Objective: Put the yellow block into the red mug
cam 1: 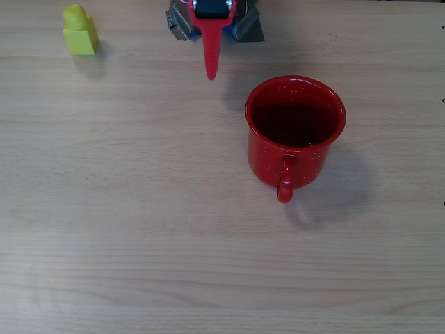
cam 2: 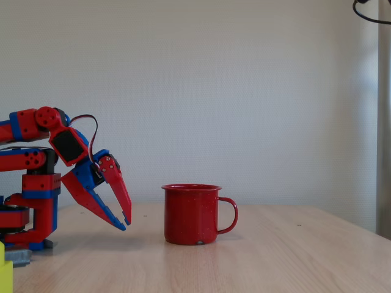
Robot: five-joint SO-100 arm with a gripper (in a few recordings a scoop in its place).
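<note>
The yellow block point(cam 1: 80, 31), a small brick with one round stud, stands upright on the wooden table at the far left of the overhead view; a sliver of the block point(cam 2: 5, 271) shows at the bottom left corner of the fixed view. The red mug point(cam 1: 295, 125) stands upright right of centre, dark inside, its handle toward the picture's bottom; the mug point(cam 2: 190, 213) has its handle on the right in the fixed view. My gripper point(cam 2: 125, 224) hangs just above the table left of the mug, fingertips together, holding nothing. From above the gripper point(cam 1: 211, 72) lies between block and mug.
The arm's base point(cam 2: 27, 220) sits at the left edge of the fixed view. Bare wooden table point(cam 1: 139, 229) spreads around the mug and block. A plain wall stands behind.
</note>
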